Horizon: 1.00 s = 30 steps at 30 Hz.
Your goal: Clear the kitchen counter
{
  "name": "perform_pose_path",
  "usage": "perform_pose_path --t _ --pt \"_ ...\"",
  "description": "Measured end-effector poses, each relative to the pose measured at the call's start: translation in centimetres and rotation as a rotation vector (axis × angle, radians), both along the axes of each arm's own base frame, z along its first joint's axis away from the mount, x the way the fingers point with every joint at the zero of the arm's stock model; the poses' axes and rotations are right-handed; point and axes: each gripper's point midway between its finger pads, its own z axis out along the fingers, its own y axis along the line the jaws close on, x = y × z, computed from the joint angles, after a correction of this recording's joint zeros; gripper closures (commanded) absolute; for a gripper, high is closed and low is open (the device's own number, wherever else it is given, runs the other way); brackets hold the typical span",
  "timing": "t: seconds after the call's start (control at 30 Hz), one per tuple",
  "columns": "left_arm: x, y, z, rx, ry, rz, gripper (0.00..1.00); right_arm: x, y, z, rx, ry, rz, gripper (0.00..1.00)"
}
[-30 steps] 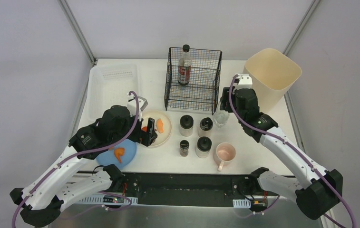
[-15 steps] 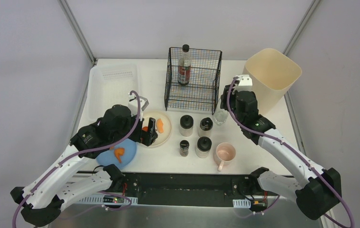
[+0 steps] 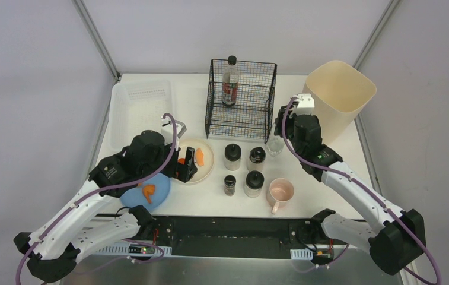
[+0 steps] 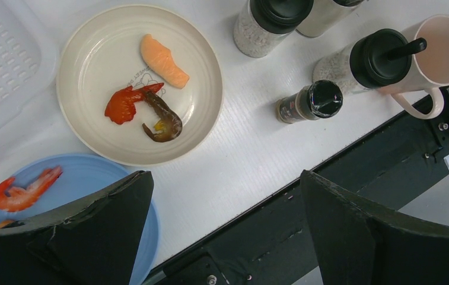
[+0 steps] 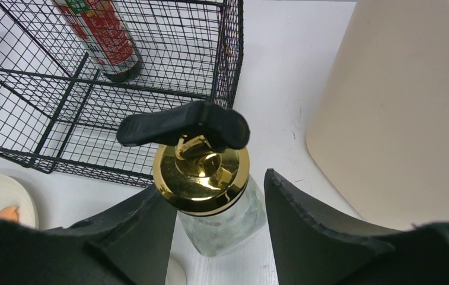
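Observation:
The white kitchen counter (image 3: 210,199) holds a clear glass dispenser bottle (image 3: 274,145) with a gold cap and black pump (image 5: 201,172). My right gripper (image 5: 219,184) is open, with a finger on each side of the bottle. A gap shows at the right finger. My left gripper (image 4: 223,178) is open and empty above the counter's near edge. It sits between a blue plate (image 4: 73,172) with shrimp and a cream plate (image 4: 207,89) holding a salmon piece (image 4: 164,60) and a shrimp (image 4: 150,110). Several spice jars (image 3: 232,156) and a pink mug (image 3: 281,192) stand at the middle.
A black wire basket (image 3: 239,98) with a dark bottle (image 3: 230,81) stands at the back, just beyond the right gripper. A beige bin (image 3: 339,95) is at the back right. A translucent tray (image 3: 139,110) is at the back left.
My right gripper has shifted slightly to the left, staying around the glass bottle. The left arm has barely moved.

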Motion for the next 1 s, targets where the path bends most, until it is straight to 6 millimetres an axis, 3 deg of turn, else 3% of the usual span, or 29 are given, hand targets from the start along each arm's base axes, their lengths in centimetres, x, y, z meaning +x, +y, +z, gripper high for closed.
perform_pose_path --t 0.63,0.9,1.0 --pt "0.2 -0.2 0.2 -0.007 -0.007 0.0 0.0 0.4 0.3 0.5 -0.007 -0.046 0.009 0.51" --pt "0.2 -0.2 0.2 -0.007 -0.007 -0.001 0.0 0.5 0.5 1.0 -0.02 -0.076 0.013 0.68" --pt "0.2 -0.2 0.1 -0.007 -0.007 -0.001 0.0 0.5 0.5 1.0 -0.02 -0.082 0.01 0.81"
